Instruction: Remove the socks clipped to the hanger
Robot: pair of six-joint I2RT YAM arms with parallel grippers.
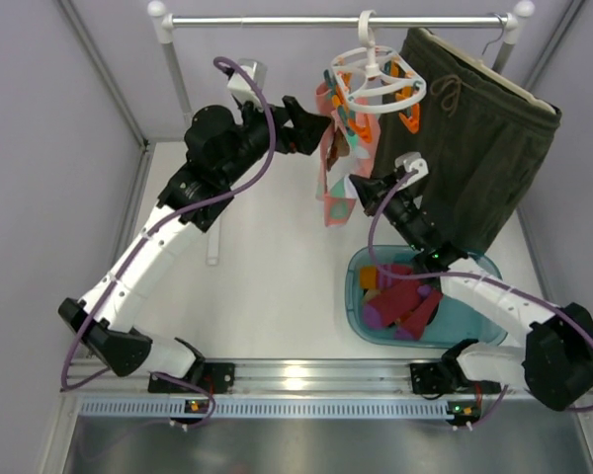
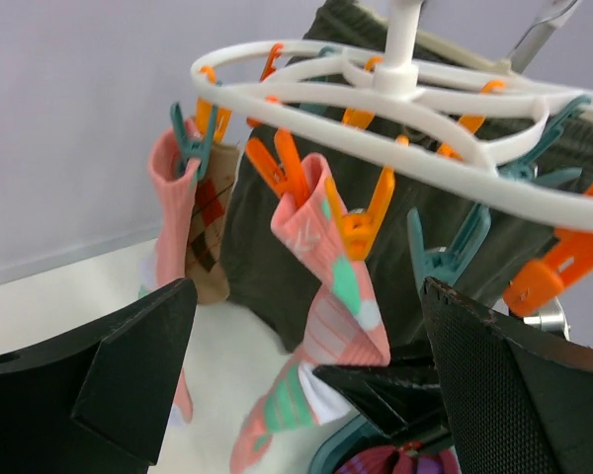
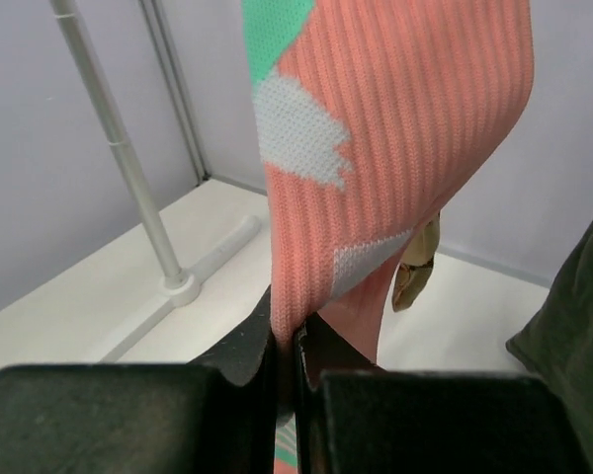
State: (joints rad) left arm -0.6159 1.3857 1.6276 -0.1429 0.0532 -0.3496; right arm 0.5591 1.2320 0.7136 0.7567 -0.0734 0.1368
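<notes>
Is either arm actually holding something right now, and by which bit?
The right tool pinches the pink-teal sock by its lower part; the left tool is open, holding nothing.

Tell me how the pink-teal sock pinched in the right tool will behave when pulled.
Probably floppy: the pink-teal sock droops limp from its orange clip. Its ribbed knit likely stretches before releasing, and should grip well in the shut right tool.

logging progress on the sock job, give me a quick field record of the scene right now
hanger: on rail
clipped socks: pink-teal sock, pink sock, argyle sock
right gripper: shut on pink-teal sock
left gripper: open, near hanger
bin: holds loose socks
shorts: hanging on rail beside hanger
</notes>
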